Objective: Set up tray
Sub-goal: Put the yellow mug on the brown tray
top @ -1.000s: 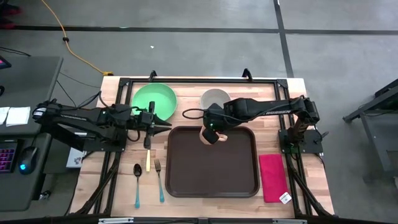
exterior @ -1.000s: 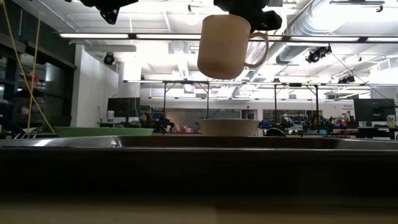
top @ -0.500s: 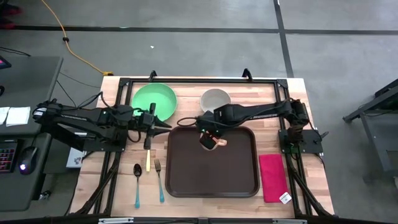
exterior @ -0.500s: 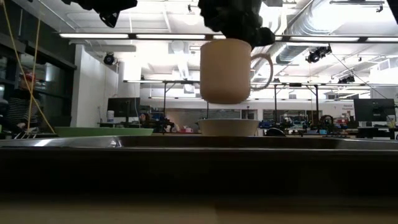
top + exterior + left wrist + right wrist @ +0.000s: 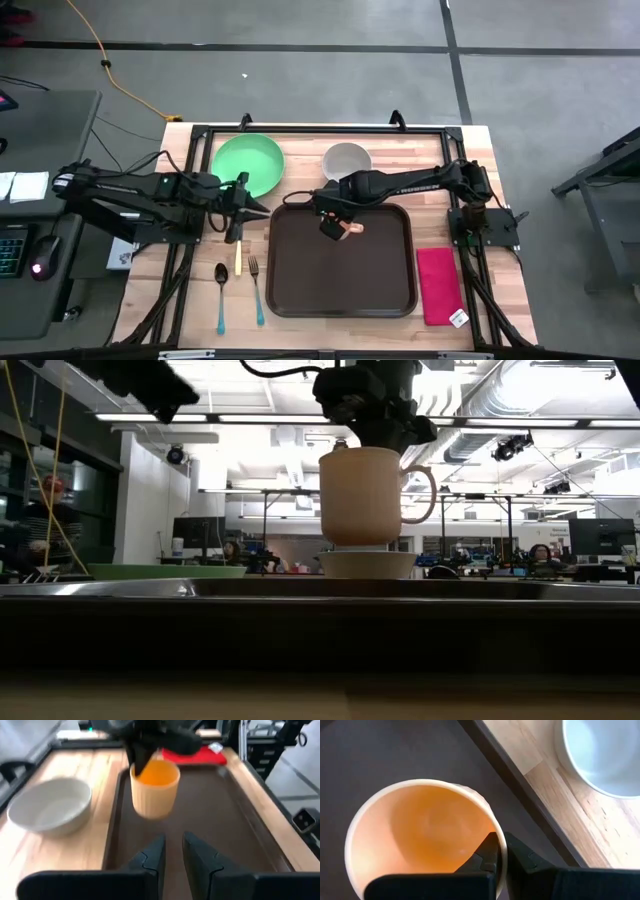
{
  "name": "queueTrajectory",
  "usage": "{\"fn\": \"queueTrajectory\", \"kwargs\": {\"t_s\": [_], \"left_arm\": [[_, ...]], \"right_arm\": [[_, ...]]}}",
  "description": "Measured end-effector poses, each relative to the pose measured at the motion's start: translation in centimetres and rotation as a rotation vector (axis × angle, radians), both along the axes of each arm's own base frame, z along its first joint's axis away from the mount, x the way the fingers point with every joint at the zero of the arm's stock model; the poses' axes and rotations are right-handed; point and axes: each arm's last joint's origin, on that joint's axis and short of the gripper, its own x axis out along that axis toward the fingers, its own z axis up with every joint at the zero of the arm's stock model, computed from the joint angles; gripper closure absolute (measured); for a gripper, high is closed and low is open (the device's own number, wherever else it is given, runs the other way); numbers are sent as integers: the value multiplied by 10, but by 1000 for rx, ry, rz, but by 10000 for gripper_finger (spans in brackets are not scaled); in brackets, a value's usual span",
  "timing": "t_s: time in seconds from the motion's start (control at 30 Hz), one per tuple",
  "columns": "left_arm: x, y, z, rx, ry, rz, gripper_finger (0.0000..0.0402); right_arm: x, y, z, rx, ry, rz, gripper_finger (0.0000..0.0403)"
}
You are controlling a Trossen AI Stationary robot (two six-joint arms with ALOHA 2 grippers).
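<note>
Right gripper (image 5: 333, 222) is pinched on the rim of the mug (image 5: 341, 226): in the right wrist view one finger (image 5: 489, 851) sits inside the wall, the other outside, pressed together on it. We see the mug (image 5: 364, 495) hanging upright from that grip in the low view, handle to the picture's right, its base above the tray rim line; whether it touches the tray floor we can't tell.

Left gripper (image 5: 243, 203) holds nothing we can see. In the left wrist view its fingers (image 5: 150, 859) stand slightly apart with a narrow gap, pointing at the mug (image 5: 154, 788).

Right arm reaches in from its base at the table's right side, stretched across to the tray's far middle part, wrist angled down over the mug. Left arm lies extended along the table's left, gripper just off the tray's left edge, near the green plate (image 5: 248, 163).

Tray (image 5: 340, 285) sits mid-table, dark brown, long side across. Beyond it a grey bowl (image 5: 347, 159). Left of the tray: knife (image 5: 238, 260), fork (image 5: 256, 290), spoon (image 5: 221, 296). Right of it: red-pink napkin (image 5: 438, 285). Table (image 5: 500, 290) is pale wood, with a black frame around it.

Room behind: open workshop, ceiling strip lights, benches, monitors; a person (image 5: 40, 520) at far left in the low view.
</note>
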Motion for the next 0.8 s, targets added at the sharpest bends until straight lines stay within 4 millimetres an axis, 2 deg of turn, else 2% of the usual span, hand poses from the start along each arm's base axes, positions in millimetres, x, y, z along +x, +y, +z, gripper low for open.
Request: {"fn": "queueTrajectory", "kwargs": {"t_s": [0.37,0.8], "left_arm": [[-23,2,-9,-96,149,53,305],[-29,3,-12,-97,201,60,305]], "right_arm": [[15,2,-18,34,-13,39,403],[27,-2,-44,14,29,54,403]]}}
